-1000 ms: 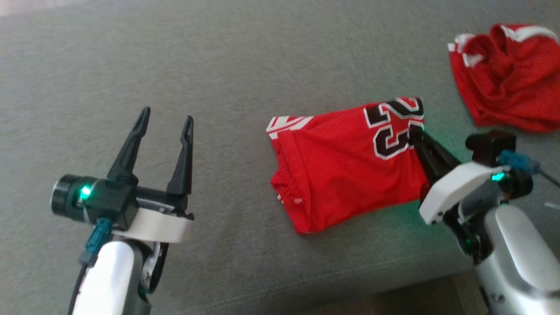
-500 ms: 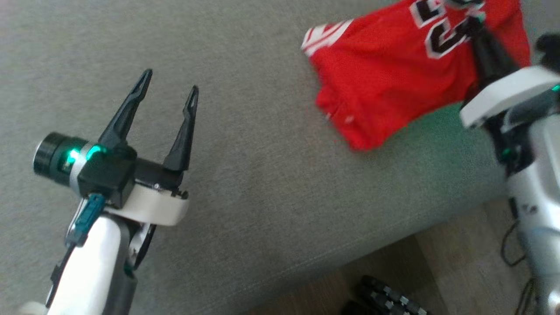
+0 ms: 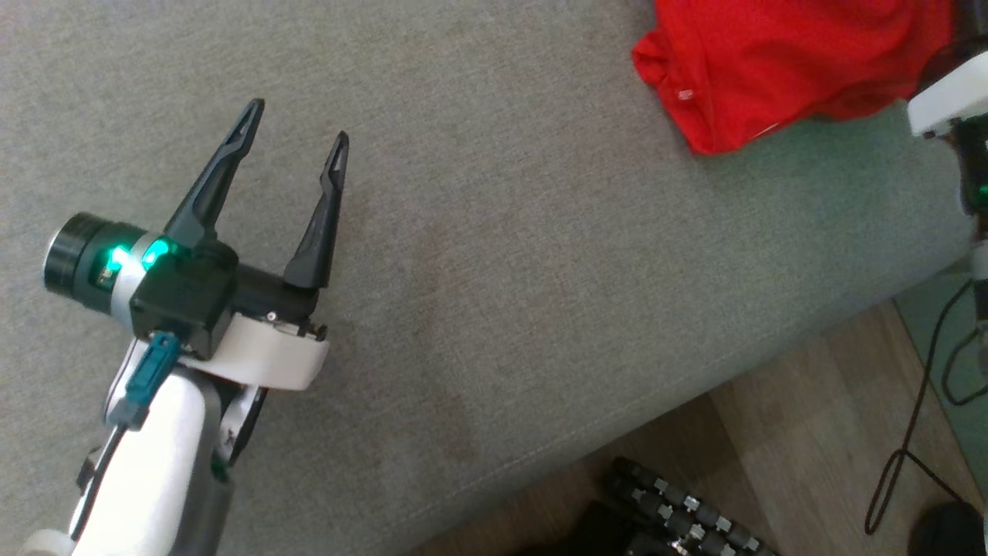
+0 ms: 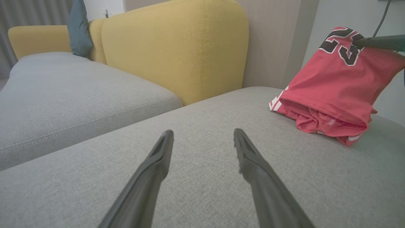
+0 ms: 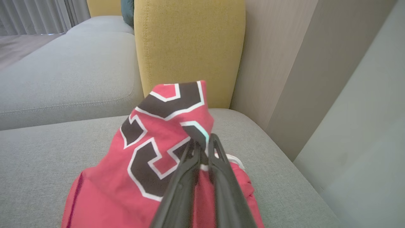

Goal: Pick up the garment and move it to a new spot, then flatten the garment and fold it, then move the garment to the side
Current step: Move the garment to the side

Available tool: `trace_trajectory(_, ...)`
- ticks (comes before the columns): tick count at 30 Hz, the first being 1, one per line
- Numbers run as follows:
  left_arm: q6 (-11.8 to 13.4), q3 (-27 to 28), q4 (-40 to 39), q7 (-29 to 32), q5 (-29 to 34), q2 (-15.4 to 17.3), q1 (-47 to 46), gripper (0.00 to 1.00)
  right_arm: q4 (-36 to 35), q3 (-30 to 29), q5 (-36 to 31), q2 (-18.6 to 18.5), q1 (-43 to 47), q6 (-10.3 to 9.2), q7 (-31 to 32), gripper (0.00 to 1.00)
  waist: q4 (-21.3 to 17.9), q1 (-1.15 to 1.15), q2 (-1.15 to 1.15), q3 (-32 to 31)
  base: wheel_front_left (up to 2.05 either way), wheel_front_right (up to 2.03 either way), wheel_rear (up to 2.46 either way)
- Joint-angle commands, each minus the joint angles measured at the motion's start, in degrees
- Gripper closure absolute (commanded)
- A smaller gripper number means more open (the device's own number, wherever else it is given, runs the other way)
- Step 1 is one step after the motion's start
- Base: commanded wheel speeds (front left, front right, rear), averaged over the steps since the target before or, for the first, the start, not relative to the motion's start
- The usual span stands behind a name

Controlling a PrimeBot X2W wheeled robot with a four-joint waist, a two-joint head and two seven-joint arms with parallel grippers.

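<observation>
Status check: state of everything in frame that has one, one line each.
red jersey: folded, numbered end lifted, lower end resting on the grey seat cushion.
right tool: shut on the red jersey's numbered end.
left tool: open, holding nothing, over the cushion.
teal pillow: upright, leaning on the yellow backrest.
cable: loose, looped on the floor.

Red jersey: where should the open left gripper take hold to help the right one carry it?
Probably the white-striped lower corner of the red jersey, approached from the robot's left. The right gripper pinches it at the number, so that corner sags nearest the left gripper, jutting toward its open fingers.
</observation>
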Motion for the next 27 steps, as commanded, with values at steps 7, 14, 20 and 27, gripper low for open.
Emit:
trace_trajectory(7,-0.52,0.94,-2.14,-0.43,0.02,1.16,-3.23,0.00,-2.36,-6.19,-7.46,-2.11,-1.49,-0.04,2.53,1.00,0.71,0.00,0.00,2.23,0.00,0.00,0.00)
trace_trajectory(14,-0.23,0.41,-1.25,-1.26,-0.37,0.69,-4.05,0.00,-1.27,-10.91,-15.48,0.03,-1.78,-0.04,4.01,0.93,1.49,0.00,0.00,3.57,0.00,0.00,0.00)
trace_trajectory(20,-0.36,-0.12,0.09,-1.92,-0.93,0.35,-4.96,0.00,0.87,-12.80,-22.63,3.20,-2.49,-0.04,2.28,0.00,2.24,0.00,0.00,4.12,0.00,0.00,0.00)
trace_trajectory(27,0.21,-0.19,2.13,-3.34,-1.74,-0.08,-4.56,0.00,0.64,-20.03,-28.01,7.22,0.28,-0.04,-3.89,0.00,4.54,0.00,0.00,1.97,0.00,0.00,0.00)
